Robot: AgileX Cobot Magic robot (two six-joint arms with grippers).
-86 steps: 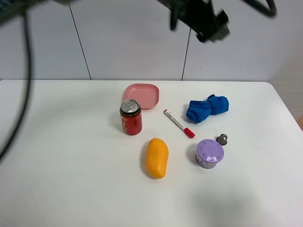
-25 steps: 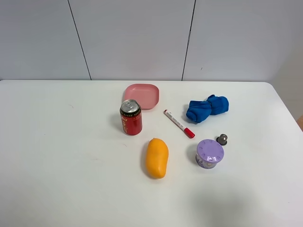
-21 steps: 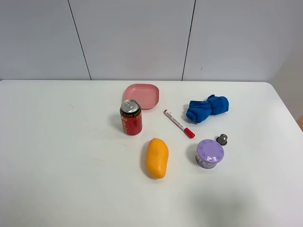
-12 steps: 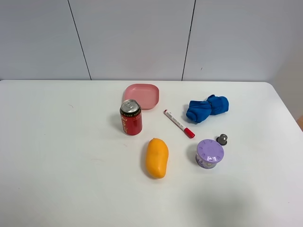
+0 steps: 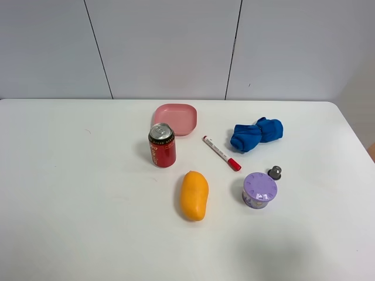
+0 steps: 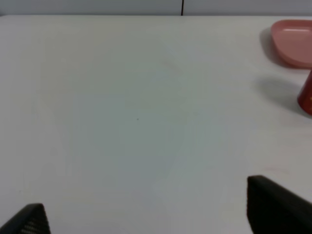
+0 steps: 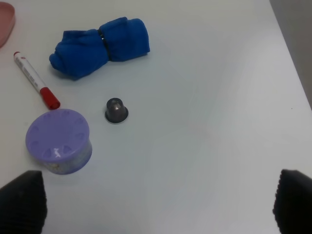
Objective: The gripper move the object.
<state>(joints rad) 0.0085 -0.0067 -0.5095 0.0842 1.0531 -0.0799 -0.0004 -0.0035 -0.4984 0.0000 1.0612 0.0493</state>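
With both arms out of the high view, only my fingertips show in the wrist views. My left claw point(image 6: 146, 214) is spread wide, fingertips point(image 6: 275, 204) dark at the frame's edge, nothing between them, bare white counter point(image 6: 122, 97) under it. My right claw point(image 7: 156, 207) is also spread wide and empty, fingertips point(image 7: 22, 200) at both lower corners.

Which object is the task's own I cannot tell. Layout on the counter point(image 5: 70, 193), high view: pink plate point(image 5: 175, 119) toward the back; red can point(image 5: 162, 145) upright just in front of it, near its left side; orange mango point(image 5: 194, 195) lying in front of the can, apart from it; marker point(image 5: 221, 153) with red cap lying diagonally right of the can; blue cloth point(image 5: 256, 134) bunched up right of the marker; purple lidded jar point(image 5: 259, 189) right of the mango; small dark capsule point(image 5: 275, 172) just beside the jar, behind it to the right.

Right wrist view: jar point(image 7: 59, 141), capsule point(image 7: 116, 110), marker point(image 7: 36, 80) and cloth point(image 7: 100, 47) all lie ahead of my right claw, none touching it; jar nearest. Left wrist view: plate point(image 6: 292, 41) and can edge point(image 6: 306, 97) well off to the side, apart from my left claw.
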